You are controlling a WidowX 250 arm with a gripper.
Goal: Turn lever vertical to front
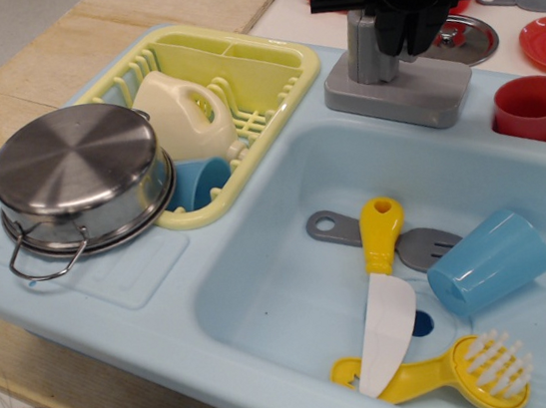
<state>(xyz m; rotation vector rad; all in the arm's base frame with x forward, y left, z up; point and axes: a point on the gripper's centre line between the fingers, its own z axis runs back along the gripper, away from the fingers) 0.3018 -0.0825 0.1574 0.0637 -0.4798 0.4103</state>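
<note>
The gray toy tap's column (365, 46) stands on its gray base (398, 97) at the back rim of the light blue sink. My black gripper (414, 36) hangs from the top edge, right against the column's right side. Its dark fingers (392, 37) cover the spot where the lever sticks out, so the lever is hidden. I cannot tell whether the fingers are closed on it.
In the sink basin (282, 273) lie a gray spatula (328, 227), a yellow-handled knife (385, 290), a blue cup (489, 261) and a yellow brush (456, 369). A yellow rack (265, 64) holds a white jug (186, 115). A steel pot (83, 174) sits left. A red cup (534, 107) and a steel lid (468, 37) sit right.
</note>
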